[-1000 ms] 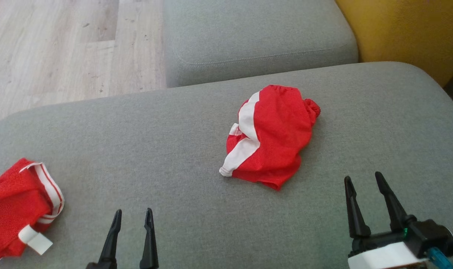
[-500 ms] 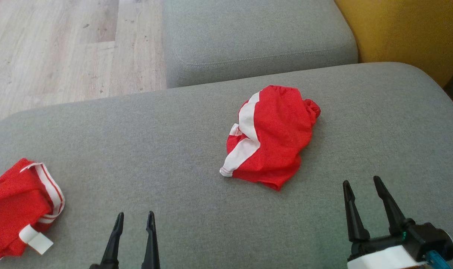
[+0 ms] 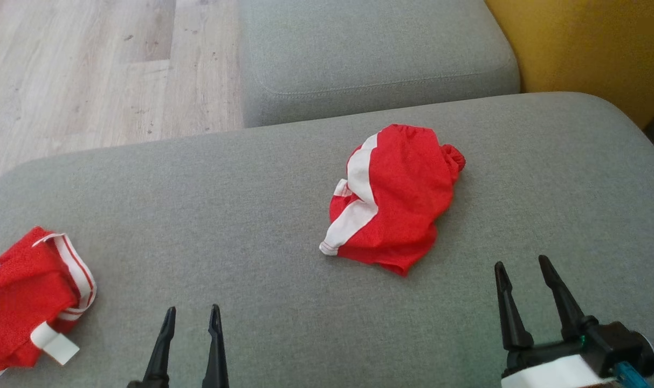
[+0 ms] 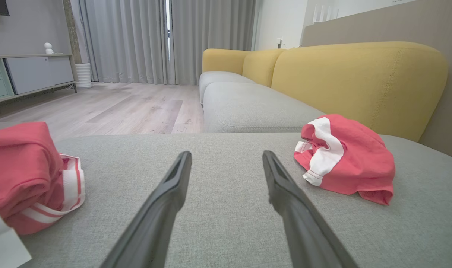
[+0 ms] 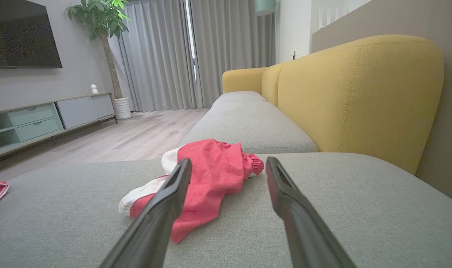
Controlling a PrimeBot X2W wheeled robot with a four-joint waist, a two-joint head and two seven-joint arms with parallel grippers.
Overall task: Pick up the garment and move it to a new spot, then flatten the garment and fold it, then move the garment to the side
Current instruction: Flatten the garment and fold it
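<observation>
since the earlier frame the right gripper (image 3: 521, 262) had drawn slightly back, fingers spread and empty; the left gripper (image 3: 192, 308) was likewise spread and empty. the crumpled red fabric garment with a white band (image 3: 399, 207) lay mid-seat on the grey woven sofa cushion (image 3: 251, 215), apart from both grippers. a second red cloth with white stripes (image 3: 19, 291) lay at the left edge.

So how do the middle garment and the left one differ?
The middle garment lies crumpled; the left garment looks folded. The middle garment has a broad plain white band; the left garment's trim has thin red stripes, plus a white tag. Both are red, on the grey cushion.
</observation>
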